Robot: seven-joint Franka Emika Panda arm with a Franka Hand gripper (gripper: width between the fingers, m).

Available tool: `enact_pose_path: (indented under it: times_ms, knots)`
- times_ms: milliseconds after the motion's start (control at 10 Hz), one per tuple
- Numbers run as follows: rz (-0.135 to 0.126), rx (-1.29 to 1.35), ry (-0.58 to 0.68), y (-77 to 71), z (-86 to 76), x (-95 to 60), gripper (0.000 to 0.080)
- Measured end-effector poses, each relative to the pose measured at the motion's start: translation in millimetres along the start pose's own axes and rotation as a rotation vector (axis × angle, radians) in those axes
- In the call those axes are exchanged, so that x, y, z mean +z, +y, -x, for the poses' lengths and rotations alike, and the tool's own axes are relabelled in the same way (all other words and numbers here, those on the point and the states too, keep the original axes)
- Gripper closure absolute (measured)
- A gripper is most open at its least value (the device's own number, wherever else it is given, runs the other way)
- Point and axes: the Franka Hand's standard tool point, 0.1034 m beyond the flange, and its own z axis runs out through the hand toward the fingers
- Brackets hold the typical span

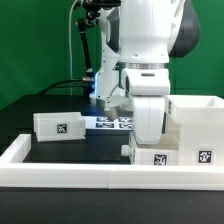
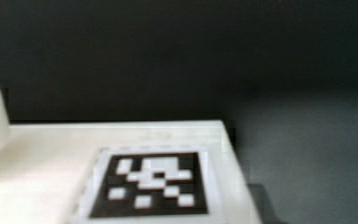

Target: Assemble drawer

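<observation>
Three white drawer parts are sitting on the black bench. Small tray is lying at the exterior view's left, well apart from the rest. Near tray is lying low right under the arm. Tall case is standing at the exterior view's right, just beside near tray; touching or not, cannot tell. Marker board is lying flat between small tray and arm.

Arm's bulk is blocking the claw, and the wrist view is showing no fingers either, so cannot tell how far the claw is parted or whether it is holding anything. Wrist view is looking close onto a white face bearing a tag, likely near tray, not certain.

Step in hand, judging: finishing pushing near tray into case. Doing it well is meaning keeping the tray level and its end square to the case opening while pushing.

Edges: rail is running right in front of near tray and case is crowding one side, leaving little slack there. Open room is lying toward the exterior view's left, over bare bench; going straight up is looking freest.
</observation>
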Motion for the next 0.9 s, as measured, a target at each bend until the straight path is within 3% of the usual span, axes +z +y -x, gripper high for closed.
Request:
enact_pose_path:
  times_ms: [400, 500, 600, 900]
  knots:
    - [0.000, 0.018, 0.002, -0.6, -1.8, 0.5, 0.0758]
    - [-0.001, 0.018, 0.002, -0.7, -1.5, 0.6, 0.0679]
    - [-0.001, 0.020, 0.002, -0.9, -0.8, 0.7, 0.0679]
    - [-0.003, 0.035, 0.002, -1.5, 1.7, 1.0, 0.0229]
